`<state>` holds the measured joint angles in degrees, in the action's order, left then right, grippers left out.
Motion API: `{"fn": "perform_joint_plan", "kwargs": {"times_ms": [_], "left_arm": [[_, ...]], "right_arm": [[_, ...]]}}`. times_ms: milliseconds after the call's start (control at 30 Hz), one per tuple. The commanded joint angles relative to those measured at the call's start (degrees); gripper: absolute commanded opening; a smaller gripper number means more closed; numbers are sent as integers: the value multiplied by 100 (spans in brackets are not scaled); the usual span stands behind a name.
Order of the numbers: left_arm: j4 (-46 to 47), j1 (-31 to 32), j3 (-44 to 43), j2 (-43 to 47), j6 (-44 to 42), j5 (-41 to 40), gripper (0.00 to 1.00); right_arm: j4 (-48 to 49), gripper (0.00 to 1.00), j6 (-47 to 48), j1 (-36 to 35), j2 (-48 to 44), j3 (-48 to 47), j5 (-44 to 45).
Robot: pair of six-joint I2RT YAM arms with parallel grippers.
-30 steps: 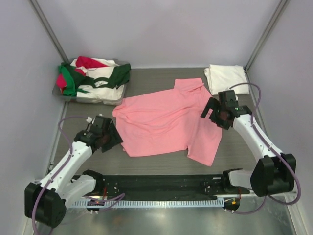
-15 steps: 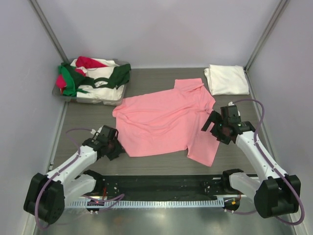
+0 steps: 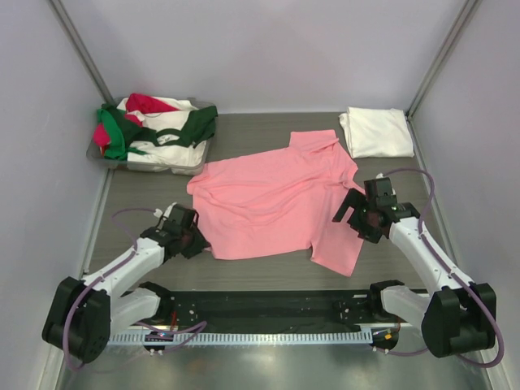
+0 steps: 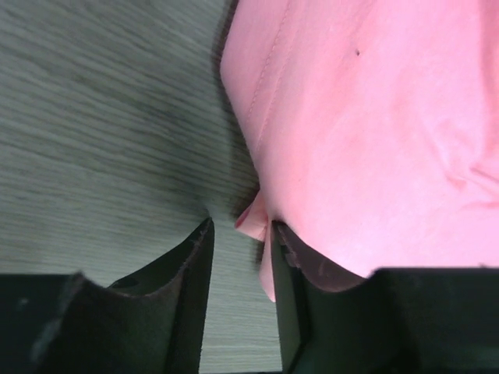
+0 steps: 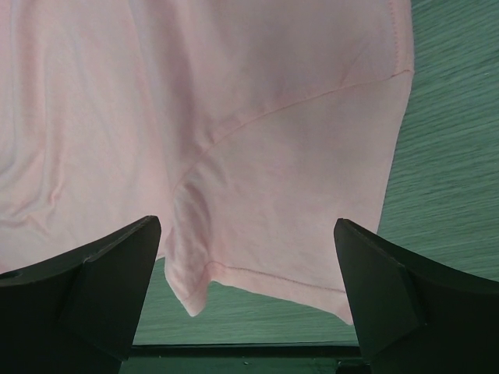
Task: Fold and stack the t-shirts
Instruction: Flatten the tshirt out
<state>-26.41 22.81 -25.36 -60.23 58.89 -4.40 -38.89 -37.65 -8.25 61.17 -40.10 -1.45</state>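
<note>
A salmon-pink t-shirt (image 3: 276, 195) lies spread and wrinkled in the middle of the table. My left gripper (image 3: 197, 241) is low at its near-left corner. In the left wrist view the jaws (image 4: 240, 234) stand a little apart, and the shirt's (image 4: 366, 140) edge pokes between them against the right finger. My right gripper (image 3: 351, 213) is wide open just over the shirt's right sleeve. The sleeve hem (image 5: 265, 276) lies between its fingers (image 5: 248, 226). A folded white t-shirt (image 3: 376, 132) lies at the back right.
A shallow tray (image 3: 187, 169) at the back left holds a heap of dark green, red and white shirts (image 3: 154, 130). Grey walls close in the table on three sides. A black rail (image 3: 268, 309) runs along the near edge.
My left gripper has moved right and nearer, down to the pink shirt's near-left corner. My right gripper has drawn back toward me along the shirt's right side.
</note>
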Motion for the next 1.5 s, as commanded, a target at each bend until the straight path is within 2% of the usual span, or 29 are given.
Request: {"fn": "perform_joint_plan", "kwargs": {"times_ms": [0, 200, 433, 667, 900, 1033, 1267, 1367, 1467], "left_arm": [[75, 4, 181, -235, -176, -245, 36], [49, 13, 251, 63, -150, -482, 30], [119, 13, 251, -15, -176, -483, 24], [409, 13, 357, -182, -203, -351, 29], [427, 66, 278, -270, -396, -315, 27], [243, 389, 216, -314, -396, -455, 25], [-548, 1024, -258, -859, -308, -1010, 37], [-602, 1138, -276, -1017, -256, -1080, 32], [-558, 1243, -285, -1236, -185, -1107, 20]], "right_arm": [[216, 100, 12, -1, 9, 11, -83], [242, 100, 12, -10, -17, 107, -83], [286, 100, 3, -1, -8, 125, -92], [330, 100, 21, -1, 79, 160, -101], [400, 100, 65, -10, 194, 195, -57], [435, 100, 73, 8, 238, 221, -66], [470, 99, 65, -1, 255, 204, -110], [488, 100, 82, -1, 264, 195, -118], [488, 100, 109, -1, 290, 204, -101]]}}
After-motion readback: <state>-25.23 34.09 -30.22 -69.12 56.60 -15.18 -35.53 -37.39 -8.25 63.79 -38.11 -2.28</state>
